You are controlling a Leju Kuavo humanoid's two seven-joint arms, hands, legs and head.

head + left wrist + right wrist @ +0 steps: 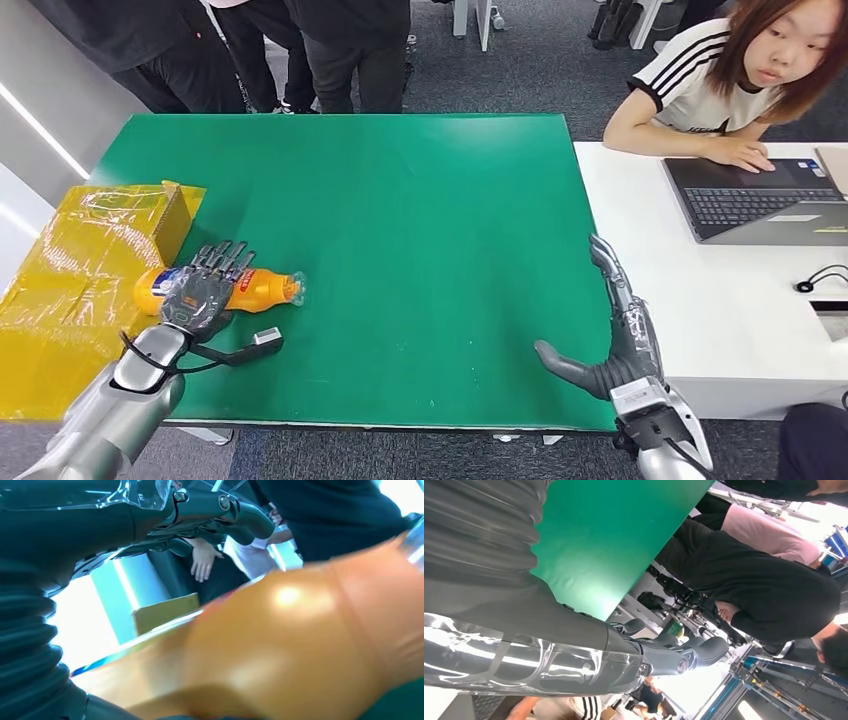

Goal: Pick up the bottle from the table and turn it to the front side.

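The fingers [226, 258] of the left hand [200, 292] are laid over the orange bottle [262, 289], spread across its middle; whether they are actually closed round it cannot be told from the head view. In the left wrist view the bottle [280, 645] is seen pressed close under the hand, its orange body blurred and filling much of the frame, with the dark fingers stretched above it. The bottle is lying on its side on the green table [420, 230], near the table's left edge, its clear cap end pointed toward the middle of the table and its labelled end turned toward the yellow cardboard box [80, 270] just beside it. A black cable [225, 352] is looped out from the left wrist to a small grey camera mounted on the left arm.

Over on the right, the right hand [610, 345] is held at the table's right edge, nothing in it, fingers stretched forward and thumb stuck out to the side. In the right wrist view the extended fingers [684, 655] are seen apart from the green top.

On the adjoining white table [700, 300] a laptop [760, 195] is being touched by a seated person [720, 70] in a striped white shirt. Other people in dark clothes [300, 50] are standing behind the far edge.
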